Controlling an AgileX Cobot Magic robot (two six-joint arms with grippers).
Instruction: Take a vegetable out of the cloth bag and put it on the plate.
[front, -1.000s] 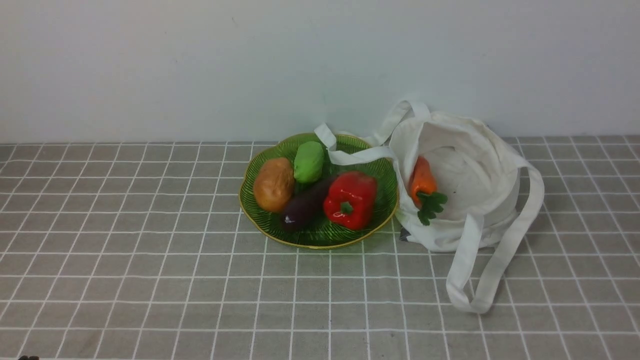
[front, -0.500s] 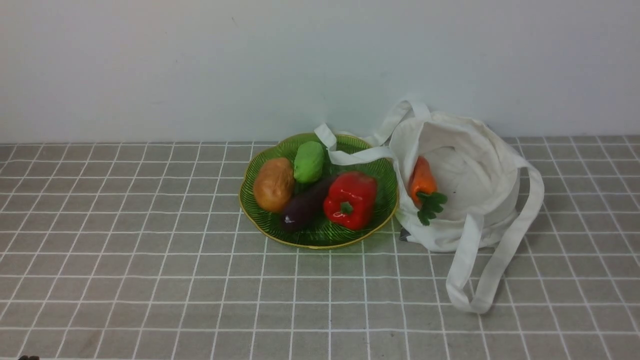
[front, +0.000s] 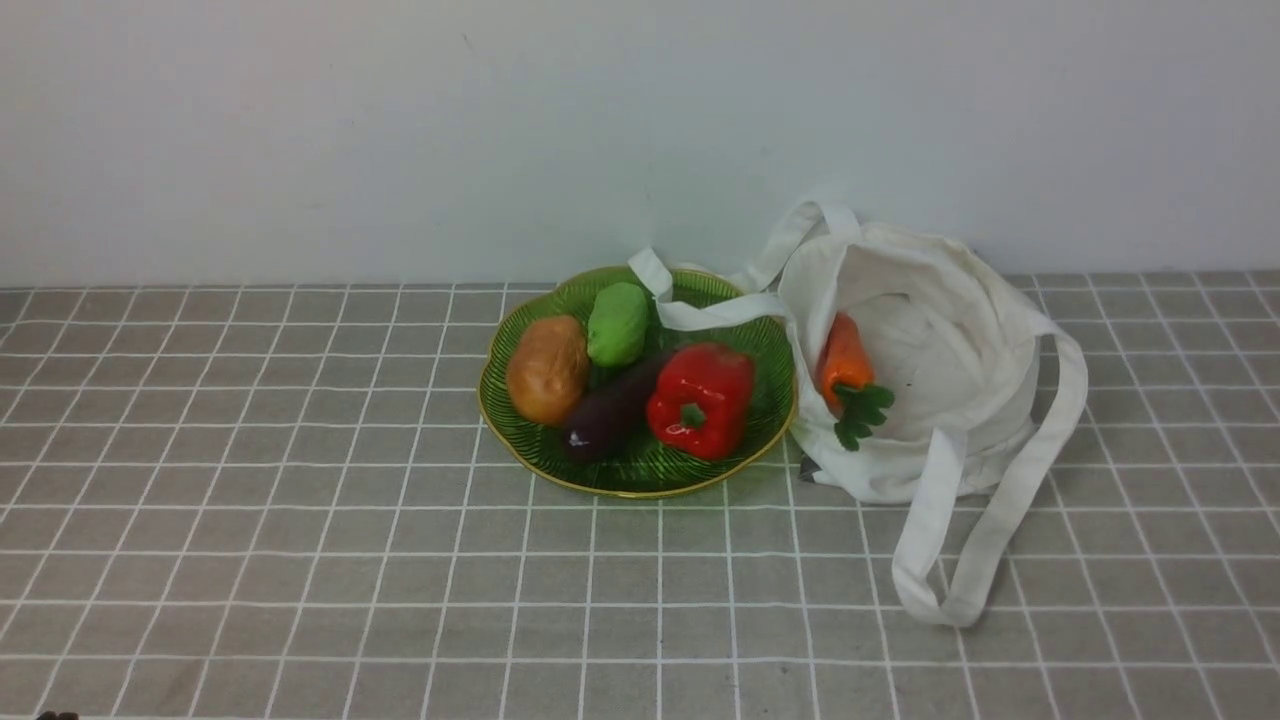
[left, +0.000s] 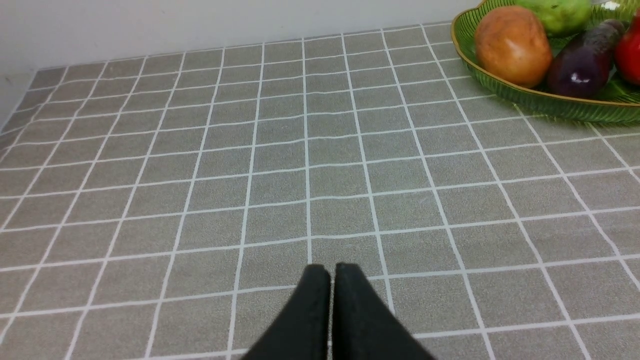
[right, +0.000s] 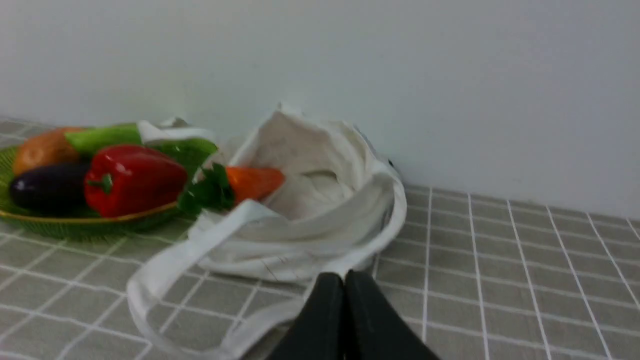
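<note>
Left of the cloth bag (front: 910, 340), the plate (front: 640, 484) bears the light green vegetable (front: 618, 324), its long axis running away from the robot, rounded ends pointing toward the wall and back. Both the left end effector (left: 332, 270) and right end effector (right: 343, 277) are clenched.

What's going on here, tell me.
Nobody is handling anything right now: the right gripper is shut and empty, and the left gripper is shut with nothing in it. The light green vegetable is on the green glass plate with a potato, an eggplant and a red bell pepper. A carrot lies in the mouth of the cloth bag.
</note>
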